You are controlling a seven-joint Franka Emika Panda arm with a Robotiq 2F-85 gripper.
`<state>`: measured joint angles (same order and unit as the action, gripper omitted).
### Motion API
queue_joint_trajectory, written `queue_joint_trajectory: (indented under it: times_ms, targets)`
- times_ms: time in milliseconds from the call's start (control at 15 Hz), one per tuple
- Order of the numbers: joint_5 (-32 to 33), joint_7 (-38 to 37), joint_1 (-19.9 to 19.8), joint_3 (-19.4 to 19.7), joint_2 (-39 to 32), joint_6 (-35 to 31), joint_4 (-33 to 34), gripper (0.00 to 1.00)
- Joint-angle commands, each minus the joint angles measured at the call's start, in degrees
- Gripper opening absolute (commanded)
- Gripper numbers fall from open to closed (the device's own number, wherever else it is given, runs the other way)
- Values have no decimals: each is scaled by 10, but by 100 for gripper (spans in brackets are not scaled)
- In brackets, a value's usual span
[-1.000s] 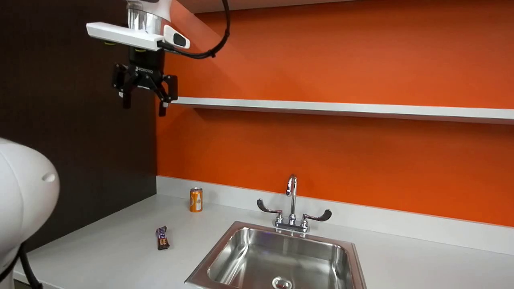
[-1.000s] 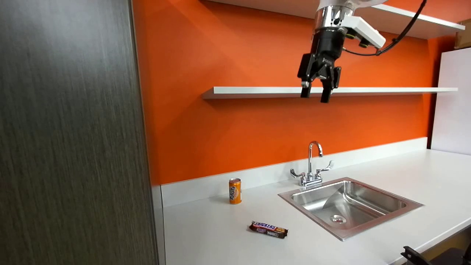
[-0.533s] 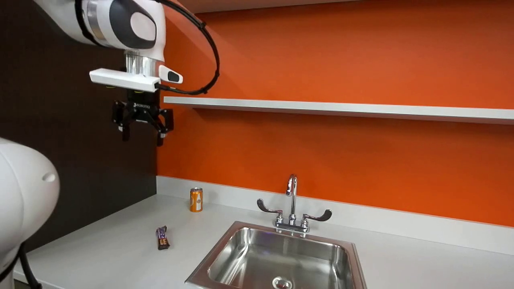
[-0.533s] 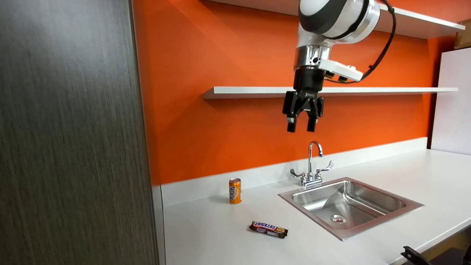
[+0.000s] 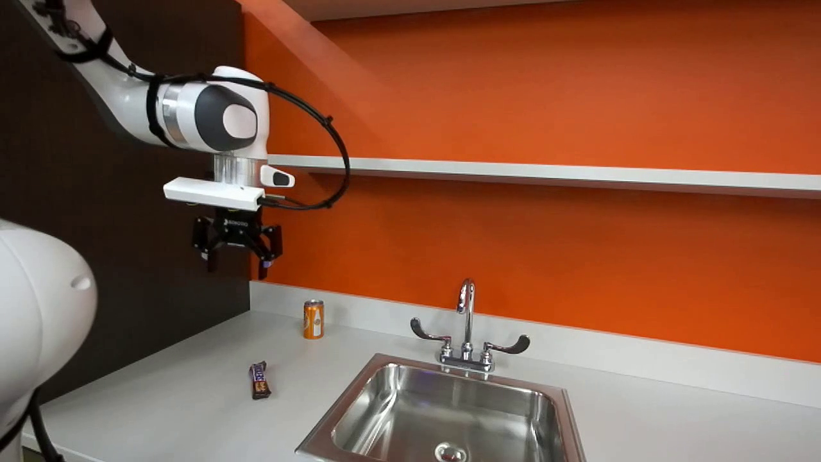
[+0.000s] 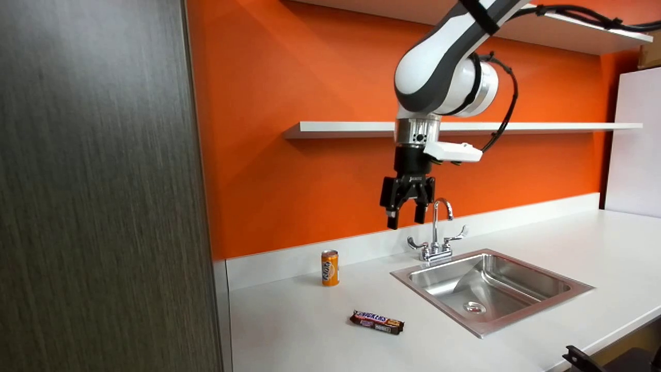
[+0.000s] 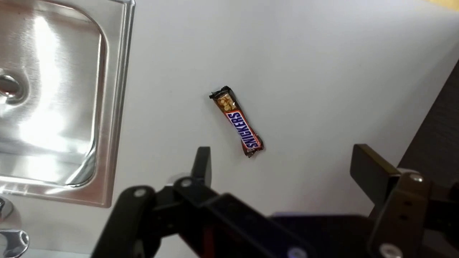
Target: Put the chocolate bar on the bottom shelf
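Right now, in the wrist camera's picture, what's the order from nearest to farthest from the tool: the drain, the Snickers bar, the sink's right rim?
From the tool, in the wrist view:
1. Snickers bar: up and left of it.
2. Sink's right rim: farther left.
3. Drain: at the picture's left edge.

an orange can (image 5: 313,319) stood upright on the pale counter (image 5: 179,404), near the low backsplash (image 5: 385,317) below an orange wall (image 5: 545,256). well apart from it, a steel sink (image 5: 462,401) was set into the counter, and behind that rose a chrome tap (image 5: 467,351) with two handles (image 5: 517,346). a dark panel (image 6: 103,181) stood at one end. in an exterior view, an upper shelf (image 6: 594,41) ran along the wall and a brown box (image 6: 651,54) showed above a white cabinet (image 6: 638,139).
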<state>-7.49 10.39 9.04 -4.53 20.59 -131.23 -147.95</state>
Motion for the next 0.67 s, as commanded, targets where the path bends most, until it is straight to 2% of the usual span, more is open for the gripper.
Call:
queue_joint_trajectory:
  times_ms: [0, 600]
  targets:
    - [14, -4, 5, -11, -59, -50, 4, 100]
    - [19, 20, 7, -16, -207, -151, 25, 100]
